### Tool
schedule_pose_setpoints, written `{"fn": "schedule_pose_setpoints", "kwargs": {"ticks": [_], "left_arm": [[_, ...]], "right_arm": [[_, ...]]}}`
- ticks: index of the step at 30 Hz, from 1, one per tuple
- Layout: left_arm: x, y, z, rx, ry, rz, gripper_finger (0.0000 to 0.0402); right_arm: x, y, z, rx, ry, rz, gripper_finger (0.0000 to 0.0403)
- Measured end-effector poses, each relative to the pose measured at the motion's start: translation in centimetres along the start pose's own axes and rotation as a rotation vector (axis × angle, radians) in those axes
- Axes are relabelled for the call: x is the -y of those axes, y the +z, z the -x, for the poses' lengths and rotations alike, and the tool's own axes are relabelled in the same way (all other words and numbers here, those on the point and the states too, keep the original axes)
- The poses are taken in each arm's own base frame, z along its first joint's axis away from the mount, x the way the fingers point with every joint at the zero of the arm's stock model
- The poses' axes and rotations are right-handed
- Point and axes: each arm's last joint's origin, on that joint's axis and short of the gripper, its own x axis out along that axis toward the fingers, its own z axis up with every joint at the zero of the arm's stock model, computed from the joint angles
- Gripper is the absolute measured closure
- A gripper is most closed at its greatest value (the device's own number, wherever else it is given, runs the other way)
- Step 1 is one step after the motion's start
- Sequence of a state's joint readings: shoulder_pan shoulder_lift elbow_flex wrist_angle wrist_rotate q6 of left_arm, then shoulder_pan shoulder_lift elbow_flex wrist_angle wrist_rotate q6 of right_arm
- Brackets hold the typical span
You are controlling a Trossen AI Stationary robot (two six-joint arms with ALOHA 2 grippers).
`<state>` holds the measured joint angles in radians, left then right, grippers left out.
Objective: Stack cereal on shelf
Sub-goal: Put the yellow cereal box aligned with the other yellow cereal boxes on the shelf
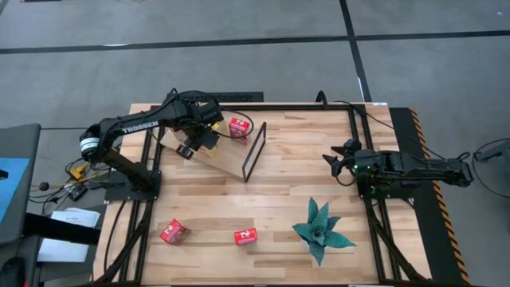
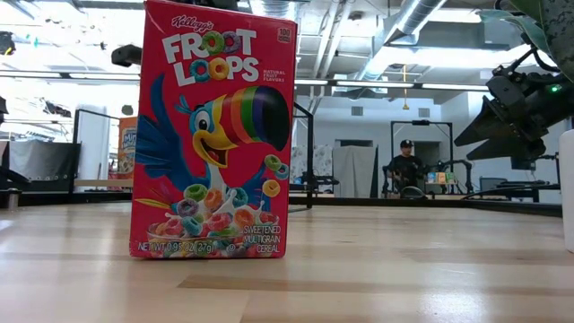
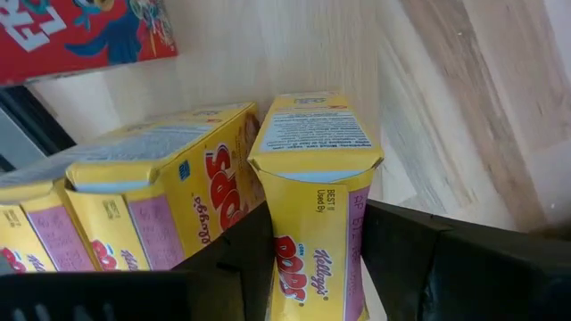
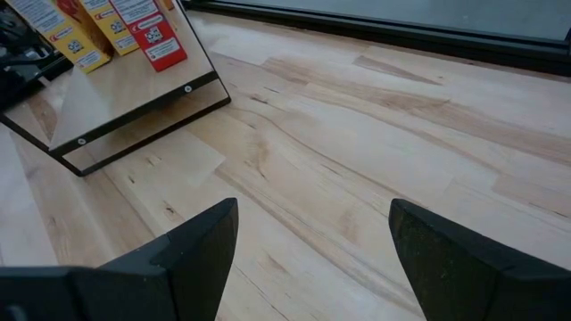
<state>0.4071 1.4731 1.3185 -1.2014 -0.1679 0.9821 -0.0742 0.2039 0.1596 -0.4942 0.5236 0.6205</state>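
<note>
Left tool grips 1 yellow cereal box over the shelf, beside 2 others. Right tool hangs fully open, empty, above the worktop.

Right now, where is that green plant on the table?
In the high view the green plant sits on the near right part of the wooden table, in front of the waiting right arm's fingers and to the right of a small red cereal box.
</note>
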Motion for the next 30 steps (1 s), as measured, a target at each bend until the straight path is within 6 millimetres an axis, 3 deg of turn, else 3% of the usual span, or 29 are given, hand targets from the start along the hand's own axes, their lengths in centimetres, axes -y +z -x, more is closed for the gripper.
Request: {"fn": "schedule_pose_setpoints", "kwargs": {"ticks": [30], "left_arm": [[-0.22, 0.02, -0.09, -0.037, 0.044, -0.009, 0.0256]], "right_arm": [[0.0, 0.0, 0.0, 0.0, 0.0, 0.0, 0.0086]]}}
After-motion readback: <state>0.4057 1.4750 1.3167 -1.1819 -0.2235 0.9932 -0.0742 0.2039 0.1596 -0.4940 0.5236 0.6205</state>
